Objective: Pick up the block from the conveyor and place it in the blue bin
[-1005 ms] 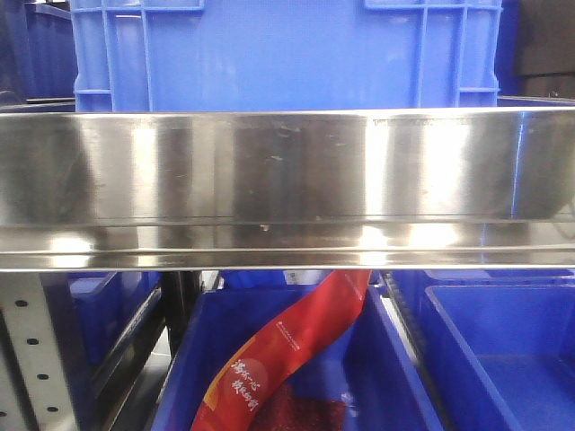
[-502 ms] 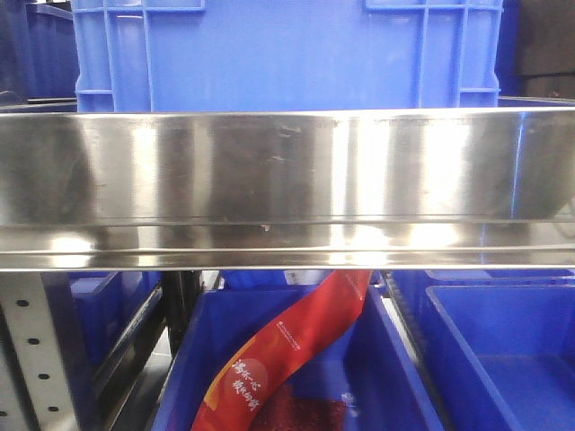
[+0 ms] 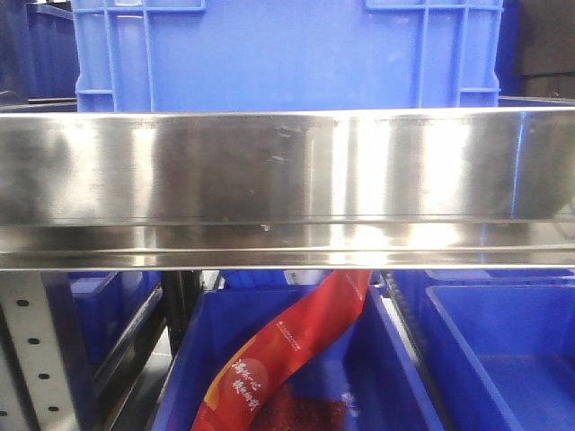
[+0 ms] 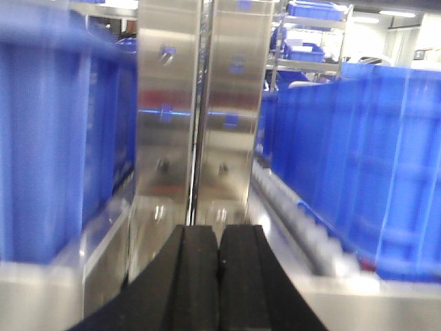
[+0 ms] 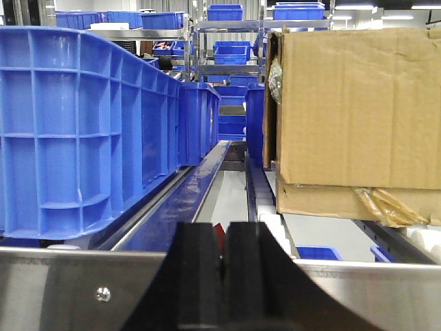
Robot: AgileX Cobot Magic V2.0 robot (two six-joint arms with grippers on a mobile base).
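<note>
front view: brushed steel rail point(image 3: 287, 180) spans the frame, blue crate point(image 3: 287, 54) behind it on the far side, blue bin point(image 3: 287, 359) below holding a red packet point(image 3: 287, 350); another blue bin point(image 3: 503, 350) to its right. no block or conveyor belt shows.

left wrist view: left gripper point(image 4: 219, 276) pads pressed together, nothing between them; steel upright point(image 4: 200, 103) ahead, blue crates either side.

right wrist view: right gripper point(image 5: 222, 276) pads closed, a red sliver at the seam, cannot tell what. cardboard box point(image 5: 355, 103) far right, blue crate point(image 5: 83, 124) left.
</note>
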